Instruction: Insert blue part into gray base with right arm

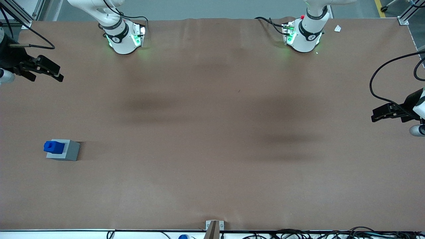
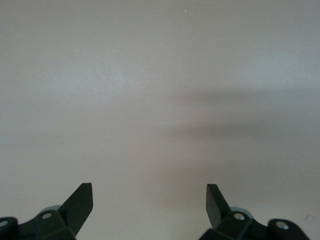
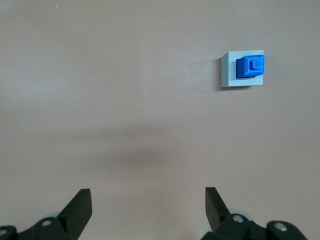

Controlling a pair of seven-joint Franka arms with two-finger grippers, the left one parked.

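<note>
The brown table [image 1: 212,132] spans the scene. The right arm [image 1: 113,23] reaches out to the table's working-arm end, its gripper [image 1: 46,71] held high, fingers spread wide, holding nothing. Well apart, nearer the front camera, the gray base [image 1: 66,151] carries the blue part [image 1: 53,147], stud up

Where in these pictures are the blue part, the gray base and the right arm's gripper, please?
blue part [image 1: 53,147]: front view, its side face.
gray base [image 1: 68,152]: front view, bare gray side wall.
gripper [image 1: 49,70]: front view, between its open jaws, well farther from the camera than the base.
</note>
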